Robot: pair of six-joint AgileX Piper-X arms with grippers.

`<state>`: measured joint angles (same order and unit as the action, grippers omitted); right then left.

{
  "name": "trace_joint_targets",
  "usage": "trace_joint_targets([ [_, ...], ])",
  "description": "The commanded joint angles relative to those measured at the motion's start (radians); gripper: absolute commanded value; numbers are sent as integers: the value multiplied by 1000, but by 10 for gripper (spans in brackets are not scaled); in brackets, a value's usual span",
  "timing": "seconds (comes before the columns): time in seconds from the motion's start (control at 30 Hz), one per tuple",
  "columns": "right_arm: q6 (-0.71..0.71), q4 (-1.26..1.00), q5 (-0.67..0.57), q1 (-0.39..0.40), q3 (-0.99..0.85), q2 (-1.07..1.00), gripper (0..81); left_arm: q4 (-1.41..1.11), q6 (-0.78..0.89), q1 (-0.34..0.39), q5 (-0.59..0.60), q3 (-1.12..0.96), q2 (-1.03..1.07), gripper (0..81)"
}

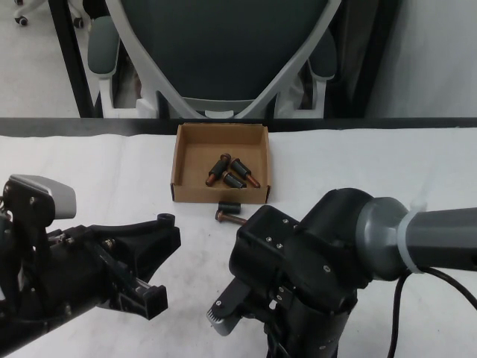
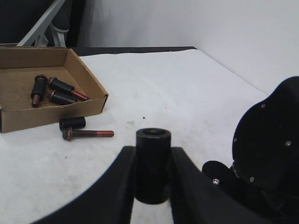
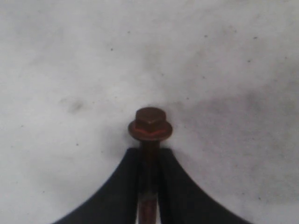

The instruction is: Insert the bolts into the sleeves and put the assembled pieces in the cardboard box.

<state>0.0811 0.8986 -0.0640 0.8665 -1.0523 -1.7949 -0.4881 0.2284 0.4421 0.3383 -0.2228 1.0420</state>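
Left gripper (image 2: 153, 156): pinching a black sleeve (image 2: 153, 140) between both fingers. The sleeve's open end sticks out past the fingertips.
Right gripper (image 3: 149, 156): clamped on the shank of a copper-coloured bolt (image 3: 150, 123). The hex flange head stands clear beyond the fingertips, above the white desk cover.
Arms: left arm (image 1: 89, 261) and right arm (image 1: 313, 253) sit at the near side of the desk (image 1: 112, 171), short of the box.
Loose parts: a loose sleeve (image 1: 229, 206) lies on its side just in front of the box's near wall. A loose bolt (image 1: 229, 217) lies on the desk just beside it, on the nearer side.
Cardboard box (image 1: 220, 192): open-topped, mid-desk, close to the far edge.
Box contents: three assembled pieces (image 1: 233, 180), bolts through sleeves, lie clustered toward the right half of the floor.
High view: looks down into the box and takes in both arms, with a chair (image 1: 223, 45) behind the desk.
Left wrist view: shows the sleeve's bore, the box from the side, and the right arm's dark body close by.
Right wrist view: shows the bolt head close up against the speckled cover.
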Motion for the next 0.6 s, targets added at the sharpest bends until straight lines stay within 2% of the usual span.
trace_joint_targets([
  [0.0, 4, -18, -1, 1, -4, -11, 3, -11, 4, -3, 35, -3, -11, 8],
  [0.2, -16, -53, 2, 1, -4, 55, 2, -21, -2, -3, 31, -3, -32, 8],
  [0.3, -31, -110, 51, 1, -4, 127, 2, -21, -2, -3, 35, -3, -47, 8],
  [0.57, -58, -210, 147, -1, 22, 359, 2, -18, -82, -3, 128, -3, -58, 8],
])
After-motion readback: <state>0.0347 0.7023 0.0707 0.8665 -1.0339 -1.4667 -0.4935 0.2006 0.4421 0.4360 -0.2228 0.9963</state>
